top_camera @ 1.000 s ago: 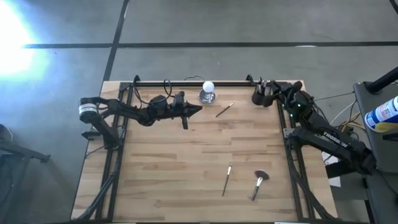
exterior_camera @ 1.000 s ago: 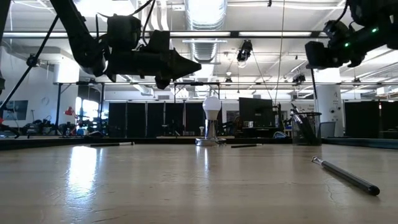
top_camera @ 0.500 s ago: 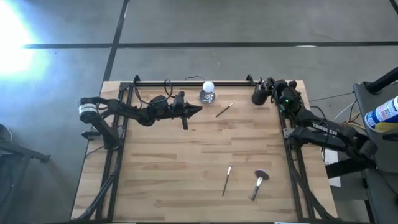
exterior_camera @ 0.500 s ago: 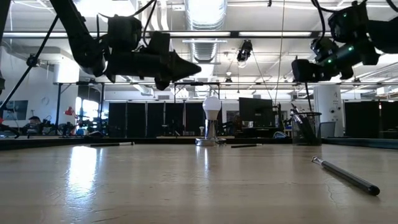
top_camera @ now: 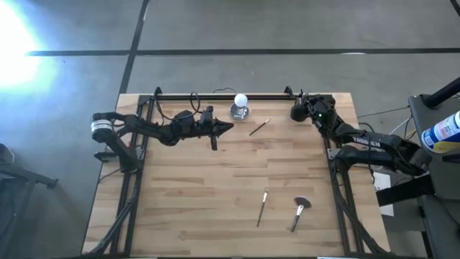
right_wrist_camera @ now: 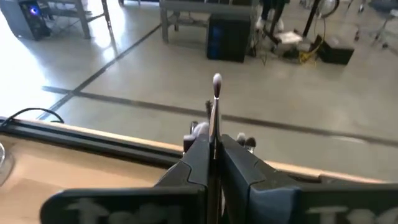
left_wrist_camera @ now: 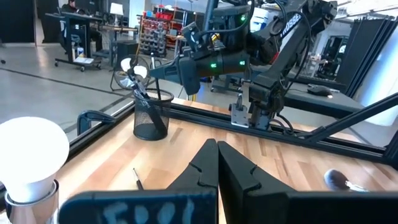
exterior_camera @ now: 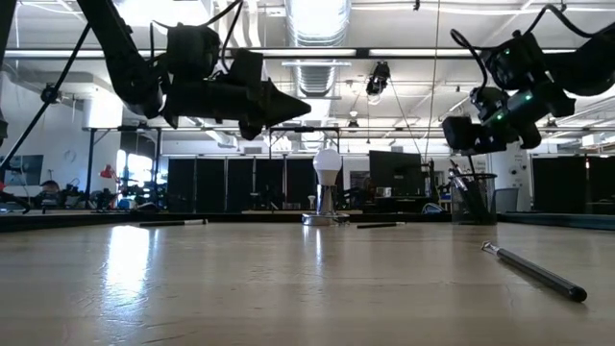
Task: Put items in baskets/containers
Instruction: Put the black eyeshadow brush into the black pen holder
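Your right pincer (right_wrist_camera: 212, 163) clenched a brush (right_wrist_camera: 216, 106) above the black cup (left_wrist_camera: 152, 115); left pincer (left_wrist_camera: 217, 163) clenched empty over the wood surface (top_camera: 215, 187).

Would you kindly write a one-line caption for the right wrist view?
Right gripper shut on a slim makeup brush, bristles pointing away, above the table's far edge.

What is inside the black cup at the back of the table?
The black cup holds several brushes, heads up and leaning. Their lower ends are hidden by its wall. The right gripper hovers above it.
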Action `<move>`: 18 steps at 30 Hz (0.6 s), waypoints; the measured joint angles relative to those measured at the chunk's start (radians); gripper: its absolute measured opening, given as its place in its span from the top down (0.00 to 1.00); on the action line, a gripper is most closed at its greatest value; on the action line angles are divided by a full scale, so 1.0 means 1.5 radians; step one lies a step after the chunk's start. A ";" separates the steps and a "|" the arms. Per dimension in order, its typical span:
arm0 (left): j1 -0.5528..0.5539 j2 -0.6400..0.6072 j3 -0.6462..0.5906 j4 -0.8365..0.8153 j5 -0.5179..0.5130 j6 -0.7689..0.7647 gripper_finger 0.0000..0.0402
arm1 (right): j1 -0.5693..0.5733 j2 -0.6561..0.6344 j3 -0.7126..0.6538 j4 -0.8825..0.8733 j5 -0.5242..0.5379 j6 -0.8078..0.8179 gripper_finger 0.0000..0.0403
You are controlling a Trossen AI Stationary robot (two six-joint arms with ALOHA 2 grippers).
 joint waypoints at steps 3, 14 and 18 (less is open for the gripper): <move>0.000 0.000 0.000 -0.004 0.000 -0.015 1.00 | 0.000 0.003 0.013 -0.038 0.001 0.033 0.93; 0.003 0.003 -0.031 -0.005 0.000 -0.006 1.00 | 0.001 -0.050 0.125 -0.290 0.001 0.073 0.78; 0.003 0.003 -0.041 0.005 0.002 -0.006 1.00 | 0.001 -0.054 0.166 -0.369 0.001 0.073 0.83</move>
